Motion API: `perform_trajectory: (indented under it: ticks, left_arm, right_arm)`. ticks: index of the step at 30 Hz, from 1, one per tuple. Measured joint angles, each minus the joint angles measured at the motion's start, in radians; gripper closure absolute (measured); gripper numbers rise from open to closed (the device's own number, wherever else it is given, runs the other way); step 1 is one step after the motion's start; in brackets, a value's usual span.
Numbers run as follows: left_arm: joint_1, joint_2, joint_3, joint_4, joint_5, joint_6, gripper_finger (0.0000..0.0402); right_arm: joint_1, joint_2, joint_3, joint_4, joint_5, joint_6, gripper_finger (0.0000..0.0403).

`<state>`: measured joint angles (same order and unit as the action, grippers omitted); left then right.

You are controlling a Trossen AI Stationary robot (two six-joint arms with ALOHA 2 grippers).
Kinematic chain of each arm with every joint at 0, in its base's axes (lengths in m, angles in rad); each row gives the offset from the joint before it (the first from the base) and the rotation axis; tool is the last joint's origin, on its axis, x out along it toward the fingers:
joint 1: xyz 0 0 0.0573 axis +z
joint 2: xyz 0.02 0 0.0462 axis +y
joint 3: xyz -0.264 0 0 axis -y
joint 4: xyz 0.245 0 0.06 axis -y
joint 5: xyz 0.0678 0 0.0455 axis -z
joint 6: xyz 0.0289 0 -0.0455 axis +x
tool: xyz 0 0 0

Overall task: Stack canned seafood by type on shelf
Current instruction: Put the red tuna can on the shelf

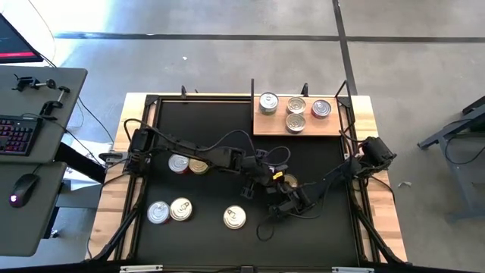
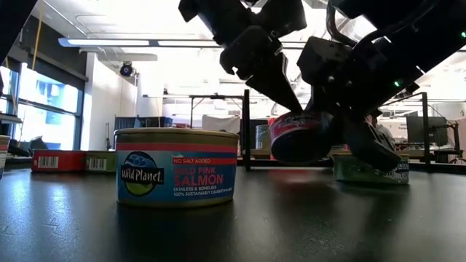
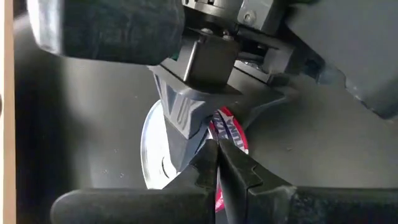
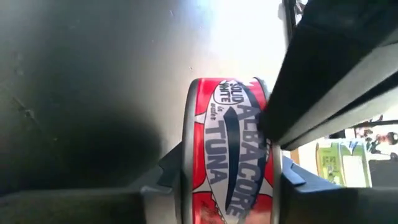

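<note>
A red-sided albacore tuna tin stands on edge, held clear of the black mat near its middle; the low view shows the tin tilted. My left gripper reaches in from the table's left, shut at the tin's rim. My right gripper comes from the right and has a finger on each flat face. The wooden shelf at the far right bears several tins standing on their bases. My left gripper has its shut fingertips at the tin's rim, where the silver lid meets the red side, slanting down from the table's left. Whether it grips the rim or the pull tab, I cannot tell. The tin is lifted clear, on edge. My right gripper pinches the tin across its two flat faces, one finger on the silver lid and the other on the opposite face. The fingers slant down from the table's right. The tin stands on edge between them, clear of the mat.
Loose tins stand on the mat: two at the left, two near the left front and one at the front middle, the salmon tin. A black frame rims the mat. A desk with a keyboard stands left.
</note>
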<state>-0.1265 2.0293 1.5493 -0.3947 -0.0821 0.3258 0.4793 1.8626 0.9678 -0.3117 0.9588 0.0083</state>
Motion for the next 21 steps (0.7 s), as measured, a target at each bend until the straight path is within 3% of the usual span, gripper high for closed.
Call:
perform_trajectory:
  ticks: [7,13,17,21]
  left_arm:
    - [0.043,-0.044,0.015,-0.052,0.004,0.047,0.0401]
    - [0.157,-0.128,-0.023,-0.043,0.008,0.08,0.0401]
    - [0.251,-0.171,-0.11,0.01,0.102,0.077,0.0401]
    - [0.33,-0.206,-0.241,0.173,0.197,0.077,0.0401]
  right_arm:
    - [0.008,-0.027,-0.001,-0.029,0.004,0.079,0.0288]
    - [0.007,-0.176,0.0,-0.142,0.016,0.101,0.0288]
    - [0.003,-0.306,0.0,-0.348,0.029,0.176,0.0288]
    - [-0.019,-0.432,0.0,-0.672,0.018,0.385,0.0288]
